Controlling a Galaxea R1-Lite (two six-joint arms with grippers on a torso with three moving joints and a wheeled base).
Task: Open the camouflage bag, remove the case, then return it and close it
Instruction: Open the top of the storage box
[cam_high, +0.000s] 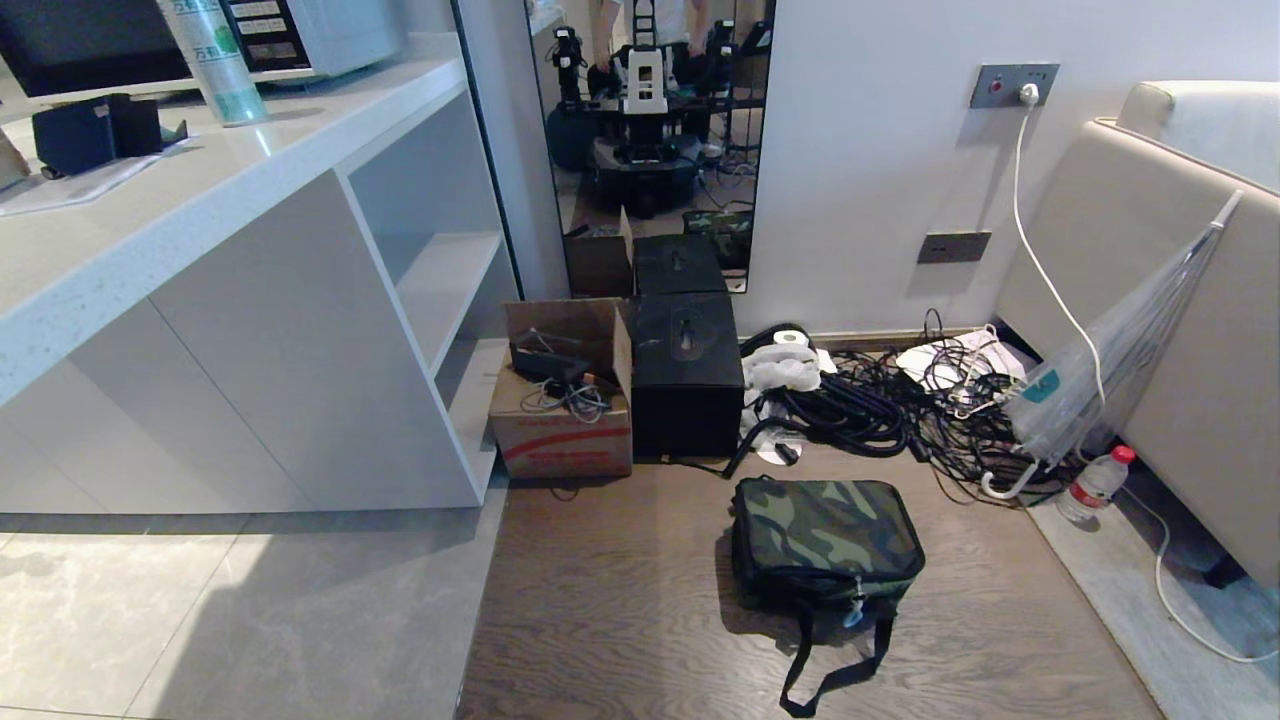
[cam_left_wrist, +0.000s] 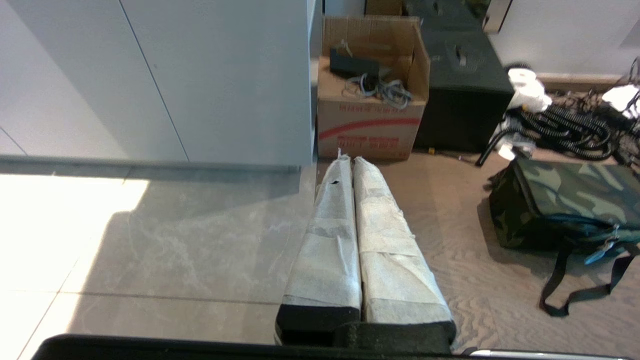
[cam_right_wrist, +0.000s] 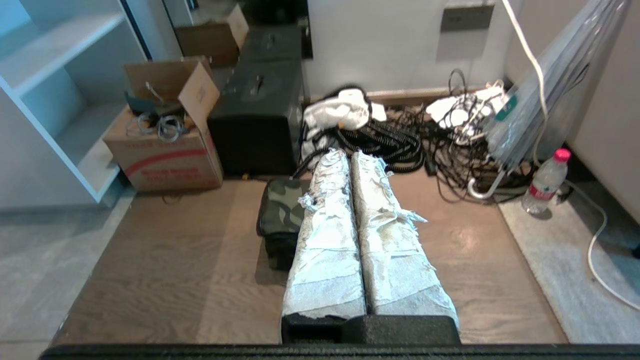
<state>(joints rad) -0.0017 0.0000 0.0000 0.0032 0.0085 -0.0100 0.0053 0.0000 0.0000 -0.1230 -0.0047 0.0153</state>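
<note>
Green Chinese characters "万" on the roll (cam_high: 212, 55); the carton's (cam_high: 563, 425) red print is unreadable

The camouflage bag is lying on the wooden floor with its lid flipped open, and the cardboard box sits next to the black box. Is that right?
Not quite. The camouflage bag is on the wooden floor, but its lid is shut, not flipped open; the head view shows the camouflage top lying flat and closed. The cardboard box does sit right beside the black box.
</note>
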